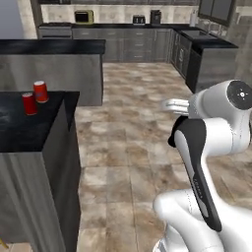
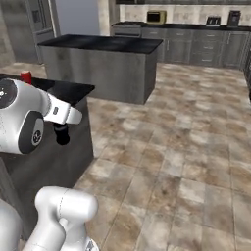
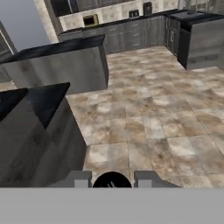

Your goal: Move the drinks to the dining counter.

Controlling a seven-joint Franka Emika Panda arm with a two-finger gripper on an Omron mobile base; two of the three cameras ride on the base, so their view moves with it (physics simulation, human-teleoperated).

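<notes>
The fingers (image 3: 112,180) are closed on a dark bottle (image 3: 112,181), held beside the near table (image 1: 44,129). Two red cans (image 1: 35,96) are seen standing on that table.

Count from my cameras: two small red cylindrical cans (image 1: 29,104) (image 1: 41,91) standing on the near glossy black stone counter (image 1: 34,130). One small dark bottle (image 3: 112,180) sits between my finger tips. Two black-topped grey counter blocks on the floor: the near one and a longer one (image 2: 105,44) behind it. One yellow-fronted microwave (image 1: 84,16) on the back wall counter.
</notes>
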